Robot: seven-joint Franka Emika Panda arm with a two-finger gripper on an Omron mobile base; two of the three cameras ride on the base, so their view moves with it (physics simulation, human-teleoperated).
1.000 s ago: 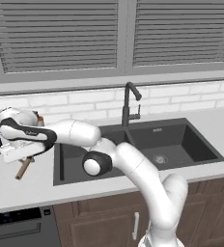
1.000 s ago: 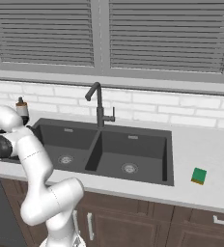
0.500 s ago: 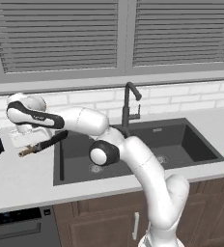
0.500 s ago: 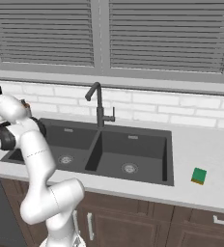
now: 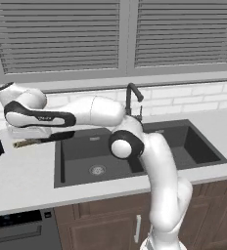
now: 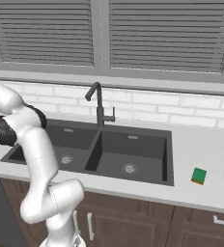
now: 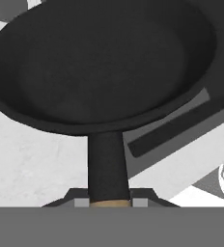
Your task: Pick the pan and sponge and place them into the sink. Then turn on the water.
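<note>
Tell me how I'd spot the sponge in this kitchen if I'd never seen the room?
Find the dark double sink under the window, then follow the pale counter to its right, away from the white arm. The sponge lies flat there by itself, near the counter's front edge: a small bright green block with a yellow layer, the only colourful thing on that stretch.

One pan (image 7: 99,62), one sponge (image 6: 198,175), one double-basin sink (image 6: 109,154), one faucet (image 6: 99,103).
</note>
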